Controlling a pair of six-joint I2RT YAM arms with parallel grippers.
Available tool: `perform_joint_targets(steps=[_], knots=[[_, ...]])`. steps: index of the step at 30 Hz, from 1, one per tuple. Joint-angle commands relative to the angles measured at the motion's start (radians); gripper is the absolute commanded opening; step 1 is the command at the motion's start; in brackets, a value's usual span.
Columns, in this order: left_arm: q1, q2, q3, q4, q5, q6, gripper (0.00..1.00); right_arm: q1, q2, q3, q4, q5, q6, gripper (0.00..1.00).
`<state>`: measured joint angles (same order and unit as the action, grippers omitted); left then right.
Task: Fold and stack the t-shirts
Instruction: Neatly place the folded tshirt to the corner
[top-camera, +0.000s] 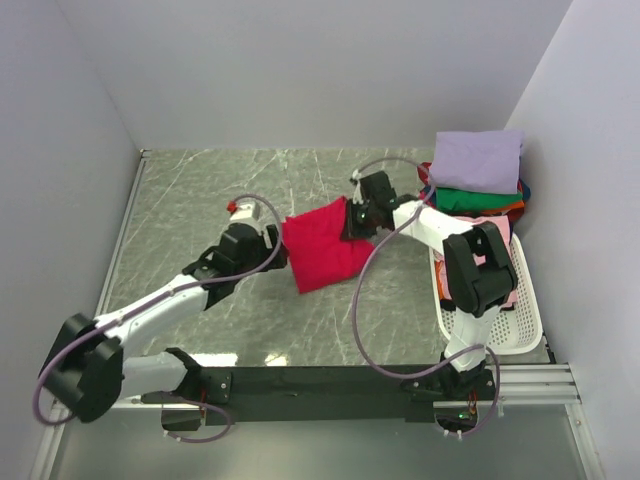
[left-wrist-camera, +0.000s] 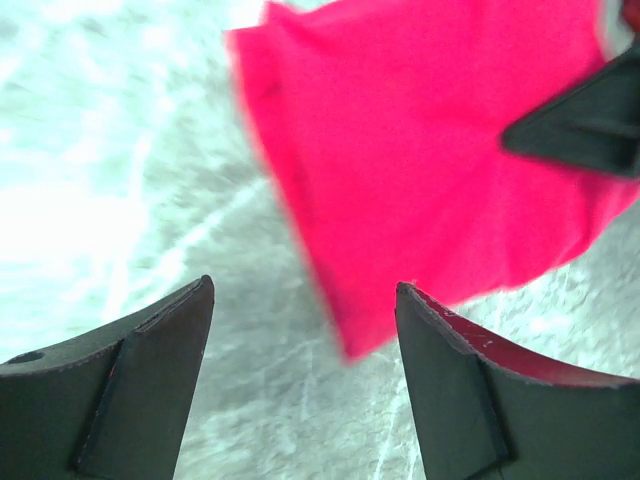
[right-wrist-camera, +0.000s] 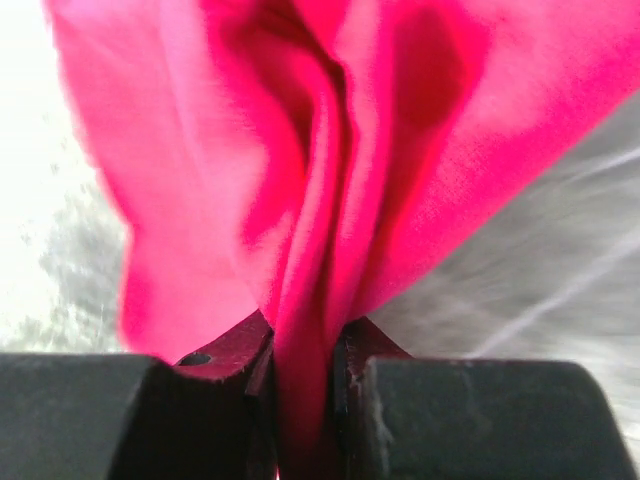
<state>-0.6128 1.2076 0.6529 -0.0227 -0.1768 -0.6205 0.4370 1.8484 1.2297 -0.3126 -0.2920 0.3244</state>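
Crimson t-shirt (top-camera: 322, 252), one, is being pinched at its edge by the right hand (top-camera: 354, 217) amid open tabletop (top-camera: 200, 200). The left hand (top-camera: 276, 244) is being held wide.

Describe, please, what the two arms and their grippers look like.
The left arm and right arm have white links and chunky black joints, each trailing a looping mauve cable. The left gripper and right gripper have matte black, wedge-shaped fingers.
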Motion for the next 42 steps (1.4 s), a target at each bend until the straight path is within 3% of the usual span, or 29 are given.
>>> perform_joint_targets(steps=[1, 12, 18, 22, 34, 42], knots=[[0.048, -0.089, 0.034, -0.095, 0.023, 0.034, 0.79, -0.059, -0.038, 0.189, -0.115, 0.08, -0.125, 0.0], [0.073, -0.109, 0.008, -0.066, 0.063, 0.025, 0.8, -0.211, 0.09, 0.632, -0.39, 0.106, -0.271, 0.0], [0.082, -0.097, -0.006, -0.057, 0.068, 0.025, 0.8, -0.308, 0.175, 0.959, -0.542, 0.119, -0.315, 0.0], [0.087, -0.097, -0.015, -0.054, 0.066, 0.024, 0.8, -0.368, 0.183, 1.054, -0.56, 0.108, -0.315, 0.0], [0.09, -0.088, -0.022, -0.048, 0.077, 0.019, 0.8, -0.581, 0.11, 1.145, -0.551, 0.013, -0.289, 0.0], [0.09, -0.103, -0.038, -0.052, 0.076, 0.013, 0.8, -0.696, 0.043, 1.036, -0.536, 0.017, -0.308, 0.0]])
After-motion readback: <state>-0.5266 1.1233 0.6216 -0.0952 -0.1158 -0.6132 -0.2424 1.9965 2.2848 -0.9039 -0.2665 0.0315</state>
